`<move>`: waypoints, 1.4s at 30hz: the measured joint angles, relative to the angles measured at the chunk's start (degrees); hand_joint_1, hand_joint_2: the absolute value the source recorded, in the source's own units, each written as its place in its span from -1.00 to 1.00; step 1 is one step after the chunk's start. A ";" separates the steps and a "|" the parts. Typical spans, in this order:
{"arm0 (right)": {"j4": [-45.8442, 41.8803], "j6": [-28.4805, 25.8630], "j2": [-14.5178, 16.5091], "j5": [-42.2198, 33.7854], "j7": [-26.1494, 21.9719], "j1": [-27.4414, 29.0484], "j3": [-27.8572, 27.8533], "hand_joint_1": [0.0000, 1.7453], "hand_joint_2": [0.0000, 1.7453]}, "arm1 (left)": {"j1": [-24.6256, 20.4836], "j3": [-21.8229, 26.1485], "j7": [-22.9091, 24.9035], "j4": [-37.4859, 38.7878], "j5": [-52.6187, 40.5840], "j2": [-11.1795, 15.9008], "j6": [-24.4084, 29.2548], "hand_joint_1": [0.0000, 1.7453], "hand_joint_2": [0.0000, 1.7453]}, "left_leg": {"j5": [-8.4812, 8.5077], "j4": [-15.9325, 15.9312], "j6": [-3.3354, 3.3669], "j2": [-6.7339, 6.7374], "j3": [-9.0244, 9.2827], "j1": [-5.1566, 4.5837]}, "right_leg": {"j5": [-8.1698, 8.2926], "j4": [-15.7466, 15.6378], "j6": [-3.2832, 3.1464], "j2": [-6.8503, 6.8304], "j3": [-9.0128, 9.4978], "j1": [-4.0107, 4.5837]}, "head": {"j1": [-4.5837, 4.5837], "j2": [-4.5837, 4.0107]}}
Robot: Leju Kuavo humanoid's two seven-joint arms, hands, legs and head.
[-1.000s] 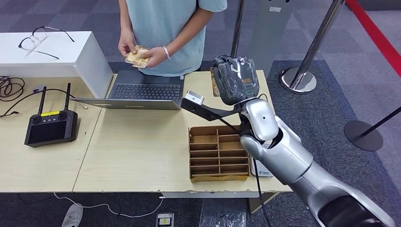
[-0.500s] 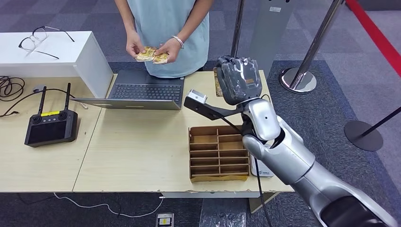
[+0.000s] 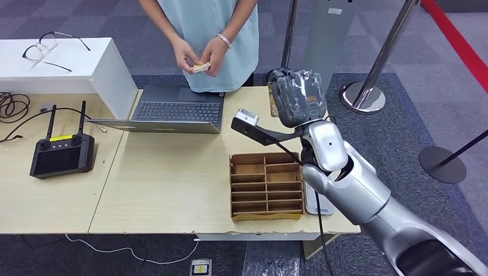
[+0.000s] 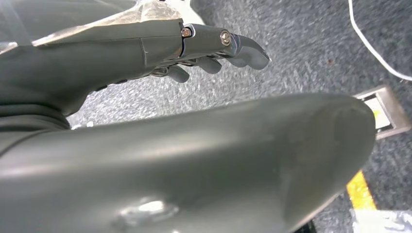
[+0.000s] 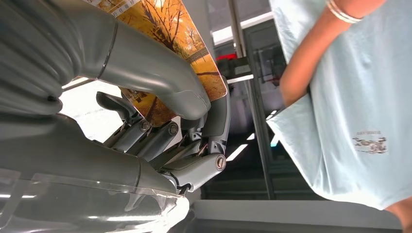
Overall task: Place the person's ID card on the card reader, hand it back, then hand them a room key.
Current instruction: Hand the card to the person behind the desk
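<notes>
The right hand (image 3: 298, 98) is up above the far edge of the wooden table (image 3: 172, 184), raised toward the person (image 3: 213, 34) standing behind the laptop (image 3: 172, 112). From the right wrist camera the grip is plain: the thick thumb (image 5: 160, 80) clamps an orange picture card (image 5: 194, 58) against the darker fingers (image 5: 216, 121), so the room key is pinched firmly in that hand, its far corner sticking out past the thumb toward the person's pale blue shirt (image 5: 350, 97). Over on the person's side, both of their hands (image 3: 201, 56) are together at chest height around a small tan item; it is too small here to say for certain that it is the ID card. On the table, the brown divided organiser tray (image 3: 266, 187) sits just below the right arm, and a white device (image 3: 318, 207) peeks out beside the tray at the table's near edge. The left hand (image 4: 204, 53) hangs over grey carpet, fingers loosely extended and holding nothing. Farther left sits a black remote controller (image 3: 62, 154), with glasses (image 3: 49, 49) on the white box (image 3: 69, 69).
</notes>
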 joint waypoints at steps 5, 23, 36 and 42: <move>-1.00 0.78 -1.08 0.14 0.65 0.77 -0.32 1.00 1.00 | 0.16 0.00 1.18 0.00 -0.32 -0.79 -0.62 -1.00 -1.00 | 0.00 0.01 0.00 0.01 -0.01 0.00 | 0.00 0.00 0.00 0.00 0.00 0.00 | 0.01 0.00; -0.98 -0.44 -1.25 -0.81 -1.04 1.41 -0.36 1.00 1.00 | 0.15 0.04 0.44 0.02 -0.14 -1.20 0.37 -1.00 -1.00 | 0.00 0.00 0.00 0.00 -0.04 0.00 | 0.00 0.01 0.00 0.00 -0.02 0.01 | 0.00 0.00; -1.05 -2.94 -1.26 -0.17 -0.12 4.24 -1.10 -0.81 1.00 | 0.12 0.04 3.16 0.02 -1.03 -0.66 -0.98 -1.00 -1.00 | 0.00 0.00 0.00 0.00 -0.04 0.00 | 0.00 0.01 0.00 0.00 -0.02 0.01 | 0.00 0.00; -1.05 -5.55 -1.29 0.63 0.28 6.40 -1.99 -1.00 1.00 | 0.07 0.00 3.51 0.02 -1.44 -0.07 -0.93 -1.00 -1.00 | 0.00 0.00 0.00 0.00 -0.04 0.00 | 0.00 0.01 0.00 0.00 -0.02 0.01 | 0.00 0.00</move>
